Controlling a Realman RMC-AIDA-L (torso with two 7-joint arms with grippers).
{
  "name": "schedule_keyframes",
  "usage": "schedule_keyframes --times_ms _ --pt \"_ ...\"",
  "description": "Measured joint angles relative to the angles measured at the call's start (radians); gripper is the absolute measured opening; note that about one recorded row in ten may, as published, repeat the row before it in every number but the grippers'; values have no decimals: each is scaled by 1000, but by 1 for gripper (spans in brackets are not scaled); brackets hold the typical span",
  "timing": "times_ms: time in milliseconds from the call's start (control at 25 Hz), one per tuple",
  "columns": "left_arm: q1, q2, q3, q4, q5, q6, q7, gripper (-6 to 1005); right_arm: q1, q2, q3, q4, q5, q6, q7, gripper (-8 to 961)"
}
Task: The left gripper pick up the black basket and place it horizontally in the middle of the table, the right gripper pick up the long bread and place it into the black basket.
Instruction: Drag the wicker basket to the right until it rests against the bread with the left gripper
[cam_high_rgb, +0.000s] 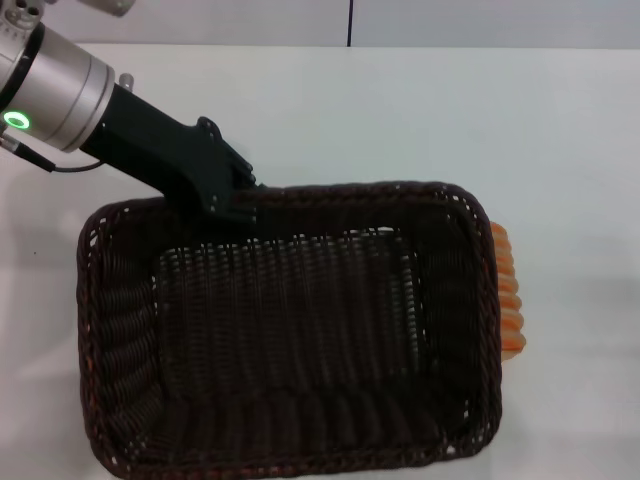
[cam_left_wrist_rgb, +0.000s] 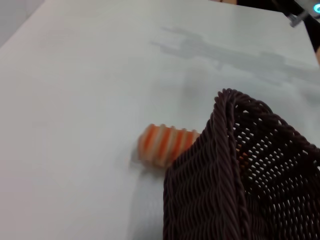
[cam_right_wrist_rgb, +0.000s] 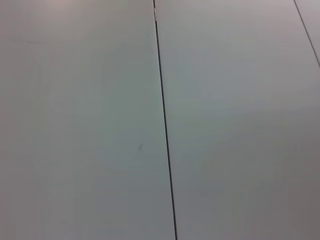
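The left arm is a silver cylinder bearing 1 green glowing ring. A thin dark cable runs just beside that ring. Beyond it, a matte black angular link carries the left gripper.

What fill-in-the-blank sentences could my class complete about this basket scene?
1. The left gripper is at the ____ rim of the black basket.
2. The long bread lies ____ the basket, on the table.
3. The bread's stripes are ____ in colour.
4. Inside, the basket is ____.

Missing words: far; outside; orange; empty
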Motion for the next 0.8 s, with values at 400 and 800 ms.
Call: schedule_keyframes --times_ms 400,800 --pt "4 -14 -8 -12 -3 -31 67 272 -18 0 0 13 0 -17 0 720" --pt "9 -25 -50 -44 -10 30 61 570 -27 0 -18 14 -1 -24 0 720"
